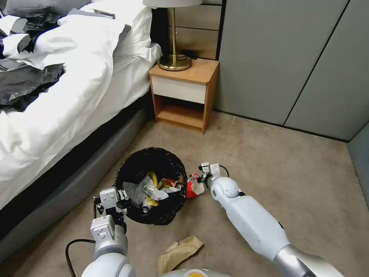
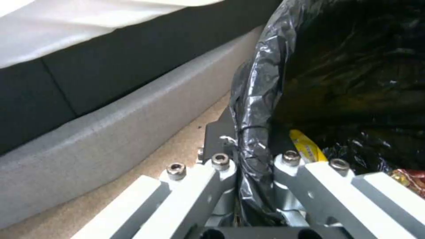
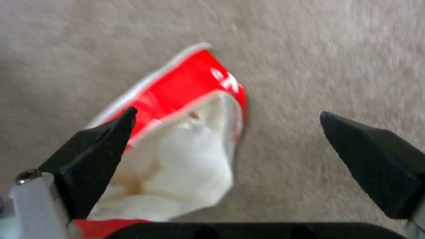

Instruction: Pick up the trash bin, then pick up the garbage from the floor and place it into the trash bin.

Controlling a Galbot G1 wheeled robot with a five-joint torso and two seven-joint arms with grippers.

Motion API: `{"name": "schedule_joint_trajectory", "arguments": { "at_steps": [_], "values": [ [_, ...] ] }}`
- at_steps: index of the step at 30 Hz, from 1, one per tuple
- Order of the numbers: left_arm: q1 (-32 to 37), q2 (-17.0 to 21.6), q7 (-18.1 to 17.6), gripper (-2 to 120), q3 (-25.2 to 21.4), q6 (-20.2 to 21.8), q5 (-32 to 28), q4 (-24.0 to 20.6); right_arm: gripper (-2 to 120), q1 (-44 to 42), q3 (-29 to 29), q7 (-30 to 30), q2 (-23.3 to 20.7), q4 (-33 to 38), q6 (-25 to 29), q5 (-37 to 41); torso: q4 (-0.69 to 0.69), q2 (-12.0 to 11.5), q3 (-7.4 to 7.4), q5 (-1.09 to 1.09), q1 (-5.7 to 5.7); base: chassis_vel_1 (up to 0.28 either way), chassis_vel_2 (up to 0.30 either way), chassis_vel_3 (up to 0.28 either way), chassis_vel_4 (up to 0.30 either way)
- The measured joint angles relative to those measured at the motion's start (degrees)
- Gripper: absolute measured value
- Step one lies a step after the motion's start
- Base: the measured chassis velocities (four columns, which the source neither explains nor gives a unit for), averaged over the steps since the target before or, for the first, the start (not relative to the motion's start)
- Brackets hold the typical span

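The trash bin (image 1: 150, 185) is held up off the carpet (image 1: 269, 165) beside the bed (image 1: 57, 115), its black liner folded over the rim. Inside lie a yellow wrapper (image 1: 153, 179), a drink can and crumpled white tissue (image 1: 134, 192). The left tool (image 1: 122, 197) is clamped on the near rim of the bin, its fingers (image 2: 221, 162) closed on the liner (the wrist view shows the crinkled plastic pinched between them). The right tool (image 1: 203, 174) hangs low just beside the bin's right side, its black fingers (image 3: 97, 156) spread wide over a red-and-white carton (image 3: 186, 132) lying on the carpet; it grips nothing. A piece of crumpled brown paper (image 1: 178, 252) lies on the carpet nearer the robot, apart from the bin. A nightstand (image 1: 183, 92) with a lamp (image 1: 173, 34) stands against the wall.
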Motion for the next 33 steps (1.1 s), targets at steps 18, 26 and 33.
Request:
{"name": "schedule_joint_trajectory", "arguments": {
  "at_steps": [18, 26, 33],
  "values": [
    [0.3, -0.1, -0.1, 3, 0.2, -0.1, 0.5, 0.4, 94, 0.5, 5.0, -5.2, 3.4, -7.7, 4.1, -4.5, 0.01, 0.0, -0.01, 0.00, -0.01, 0.000, 0.000, 0.000, 0.000],
    [0.1, -0.1, -0.1, 3, 0.2, 0.0, 0.5, 0.1, 61, -0.1, 5.6, -5.3, 3.8, -7.4, 4.9, -4.8, 0.01, 0.0, -0.01, 0.00, -0.01, 0.000, 0.000, 0.000, 0.000],
    [0.0, 0.0, -0.1, 3, 0.4, 0.0, 0.4, 0.1, 37, -0.7, 5.8, -5.0, 3.8, -6.8, 5.2, -5.1, 0.01, 0.0, -0.01, 0.00, -0.01, 0.000, 0.000, 0.000, 0.000]
  ]
}}
